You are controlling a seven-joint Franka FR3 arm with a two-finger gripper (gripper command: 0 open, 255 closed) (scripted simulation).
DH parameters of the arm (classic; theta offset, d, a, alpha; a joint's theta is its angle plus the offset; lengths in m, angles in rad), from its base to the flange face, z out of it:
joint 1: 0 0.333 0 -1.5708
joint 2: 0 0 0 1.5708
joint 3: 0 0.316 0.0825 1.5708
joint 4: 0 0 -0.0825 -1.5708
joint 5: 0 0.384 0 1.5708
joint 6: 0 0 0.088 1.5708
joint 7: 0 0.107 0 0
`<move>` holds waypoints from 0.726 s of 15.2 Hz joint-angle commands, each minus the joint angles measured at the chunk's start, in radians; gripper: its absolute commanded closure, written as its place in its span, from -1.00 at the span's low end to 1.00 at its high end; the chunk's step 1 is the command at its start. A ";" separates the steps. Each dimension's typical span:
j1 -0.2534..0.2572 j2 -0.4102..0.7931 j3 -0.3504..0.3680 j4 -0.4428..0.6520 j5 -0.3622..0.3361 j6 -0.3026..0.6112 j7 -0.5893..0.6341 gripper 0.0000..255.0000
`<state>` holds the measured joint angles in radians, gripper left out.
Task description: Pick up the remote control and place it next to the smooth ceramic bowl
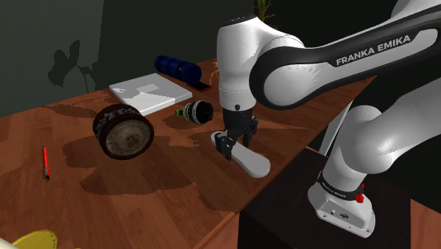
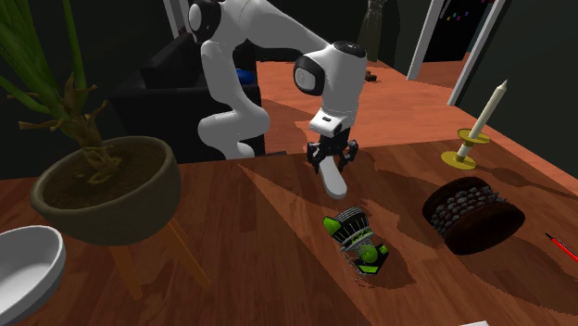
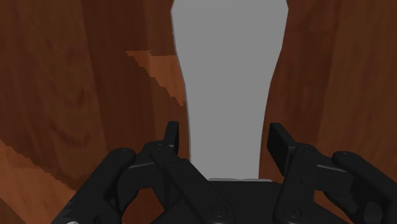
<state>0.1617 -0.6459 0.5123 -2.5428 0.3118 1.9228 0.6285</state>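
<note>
The remote (image 1: 251,159) (image 2: 334,181) (image 3: 229,83), plain light grey, lies flat on the table (image 1: 177,184), near the edge beside the stand (image 1: 297,212). The gripper (image 1: 235,145) (image 2: 332,162) (image 3: 224,130) is low over one end of it. The fingers (image 3: 278,143) are open, one on each side of the remote's narrow part. A thin gap shows at both sides, so it is not clasped. The white bowl (image 2: 23,269) is well apart from the remote, beyond a potted plant (image 2: 106,190). A green-black object (image 1: 194,111) and a wheel (image 1: 124,132) lie more toward the table's middle.
</note>
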 commanded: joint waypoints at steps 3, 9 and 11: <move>-0.003 -0.010 -0.014 0.041 -0.010 -0.050 0.001 1.00; -0.008 -0.021 -0.035 0.112 -0.025 -0.133 0.003 1.00; -0.010 -0.022 -0.042 0.137 -0.030 -0.159 0.004 1.00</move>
<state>0.1525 -0.6643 0.4757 -2.4176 0.2842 1.7794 0.6332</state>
